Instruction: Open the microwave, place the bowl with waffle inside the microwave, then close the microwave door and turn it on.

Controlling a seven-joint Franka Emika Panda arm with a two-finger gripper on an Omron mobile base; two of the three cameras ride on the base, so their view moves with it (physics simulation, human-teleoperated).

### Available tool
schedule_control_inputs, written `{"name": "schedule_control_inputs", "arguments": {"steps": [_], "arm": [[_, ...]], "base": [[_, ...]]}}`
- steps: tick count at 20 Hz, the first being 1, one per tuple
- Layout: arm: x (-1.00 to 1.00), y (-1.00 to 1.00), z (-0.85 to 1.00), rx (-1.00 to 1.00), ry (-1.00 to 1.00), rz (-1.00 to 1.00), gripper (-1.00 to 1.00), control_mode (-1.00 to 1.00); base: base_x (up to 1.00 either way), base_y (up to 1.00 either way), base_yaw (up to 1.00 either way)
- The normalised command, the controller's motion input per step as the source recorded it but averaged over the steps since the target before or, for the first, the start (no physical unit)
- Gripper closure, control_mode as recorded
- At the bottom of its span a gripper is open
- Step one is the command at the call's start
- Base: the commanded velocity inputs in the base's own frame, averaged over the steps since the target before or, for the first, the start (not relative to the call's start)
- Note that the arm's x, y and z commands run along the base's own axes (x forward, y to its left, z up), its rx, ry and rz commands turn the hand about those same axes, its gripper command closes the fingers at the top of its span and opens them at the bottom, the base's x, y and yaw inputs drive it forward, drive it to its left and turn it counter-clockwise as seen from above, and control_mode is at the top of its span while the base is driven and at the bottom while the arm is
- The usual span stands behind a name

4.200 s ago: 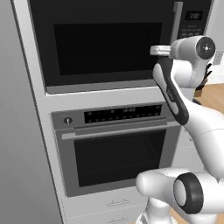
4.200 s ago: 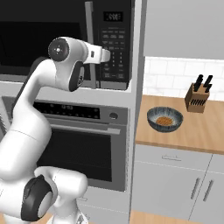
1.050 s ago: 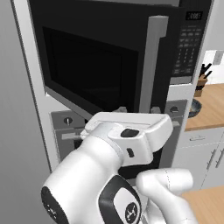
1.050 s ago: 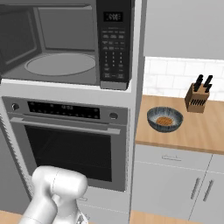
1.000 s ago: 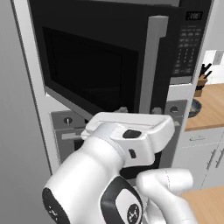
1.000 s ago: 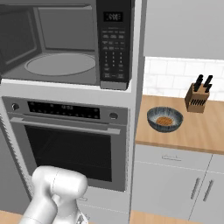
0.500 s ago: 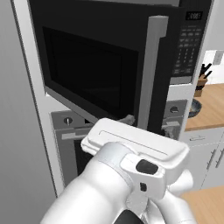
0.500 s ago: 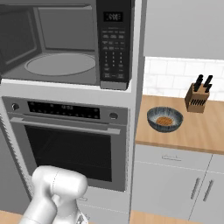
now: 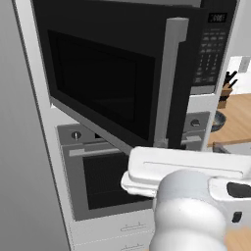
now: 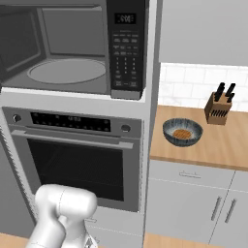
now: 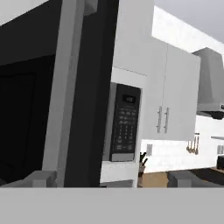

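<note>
The arm has swung lower across the left base view. The microwave door (image 9: 112, 83) stands open, the microwave (image 10: 72, 48) cavity bare. The gripper (image 11: 113, 178) gapes wide, holding nothing. Rightward, the bowl (image 10: 182, 131) sits on the counter (image 10: 213, 147).

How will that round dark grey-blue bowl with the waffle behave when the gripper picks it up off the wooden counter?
The round dark grey-blue streaked bowl looks rigid, so probably stiff. Its wide, low shape suggests it won't tip easily. The waffle lies loose inside, so a tilted lift might shift it.
</note>
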Motion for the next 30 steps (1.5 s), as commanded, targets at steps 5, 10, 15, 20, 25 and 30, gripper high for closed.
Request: {"name": "schedule_control_inputs", "arguments": {"steps": [5, 10, 15, 20, 25, 30], "arm": [[0.01, -0.62, -0.2, 0.0, 0.06, 0.68, -1.0, -1.0], [0.18, -0.51, -0.23, 0.01, 0.03, 0.71, -1.0, -1.0], [0.58, -0.33, -0.21, 0.05, 0.01, 0.75, -1.0, -1.0], [0.71, -0.31, -0.2, 0.09, 0.0, 0.74, -1.0, -1.0], [0.92, 0.03, -0.23, 0.09, 0.04, 0.34, -1.0, -1.0], [0.72, 0.34, -0.15, 0.02, 0.0, 0.02, -1.0, -1.0]], "base": [[0.0, 0.0, 0.0], [0.0, 0.0, 0.0], [0.0, 0.0, 0.0], [0.0, 0.0, 0.0], [0.0, 0.0, 0.0], [0.0, 0.0, 0.0]]}}
